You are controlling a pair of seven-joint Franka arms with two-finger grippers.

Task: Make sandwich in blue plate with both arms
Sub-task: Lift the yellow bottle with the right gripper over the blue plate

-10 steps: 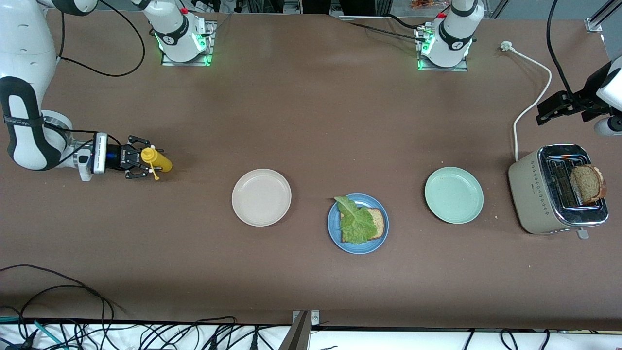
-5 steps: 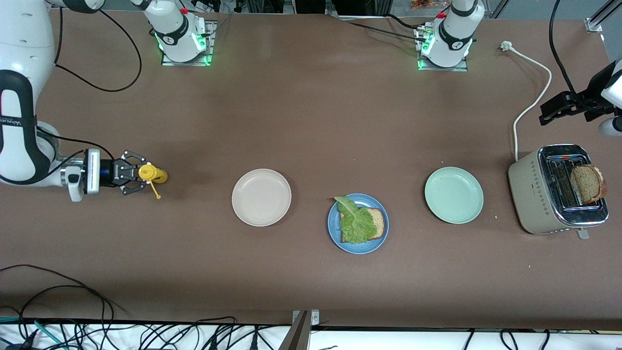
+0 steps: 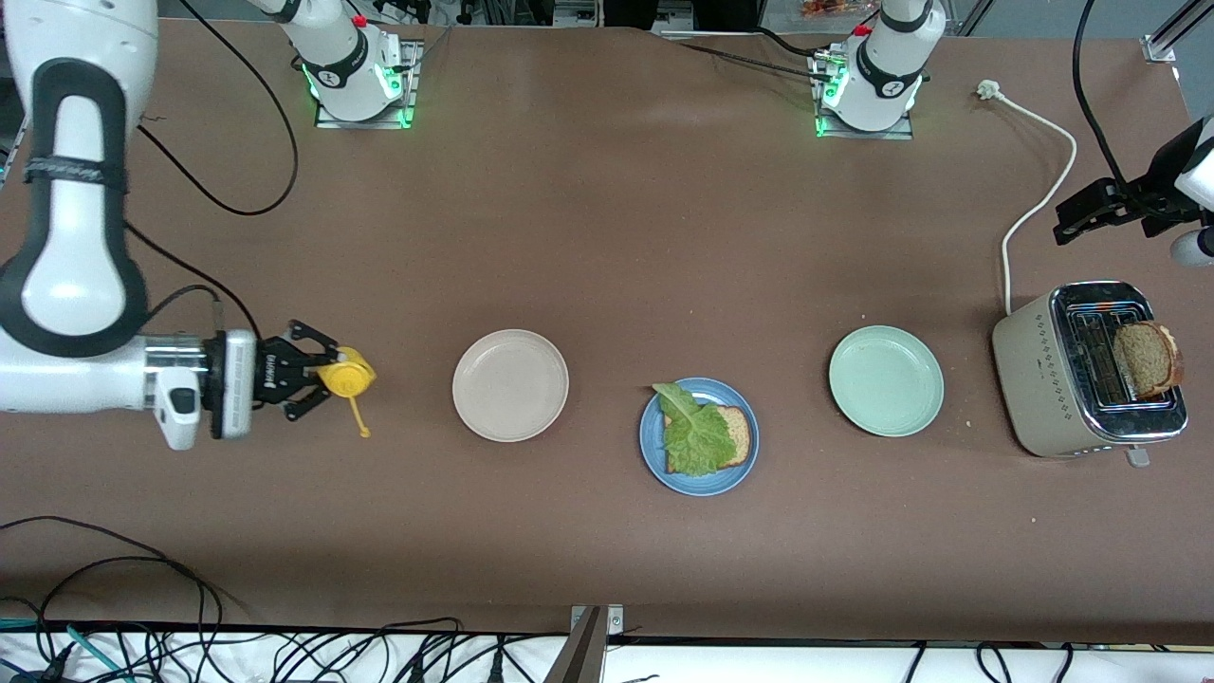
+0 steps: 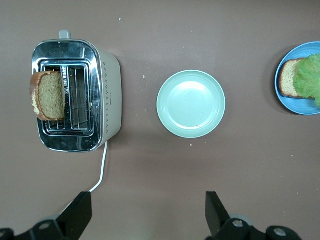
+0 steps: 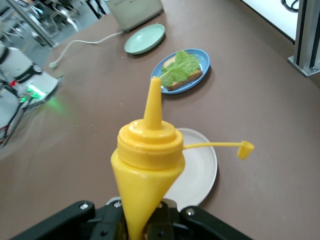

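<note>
At the middle left of the front view the right gripper (image 3: 318, 375) is clamped on a yellow squeeze bottle (image 3: 346, 376), lifted over the table toward the right arm's end, beside the cream plate (image 3: 510, 385). In the right wrist view the bottle (image 5: 146, 165) points its nozzle up the frame, its small cap (image 5: 244, 149) dangling on a thin strap.

The blue plate (image 3: 699, 436) sits low in the centre of the front view, nearer the camera than the cream plate and the green plate (image 3: 886, 380) on either side of it. On it lies one bread slice (image 3: 735, 436) with a lettuce leaf (image 3: 692, 432) laid over it.

At the right edge, the toaster (image 3: 1081, 370) holds a second bread slice (image 3: 1148, 359) sticking out of a slot.

The left gripper (image 3: 1091, 211) waits in the air at the upper right, apparently above the toaster's white cord (image 3: 1034, 204); its fingers (image 4: 215, 212) stand wide apart, holding nothing
</note>
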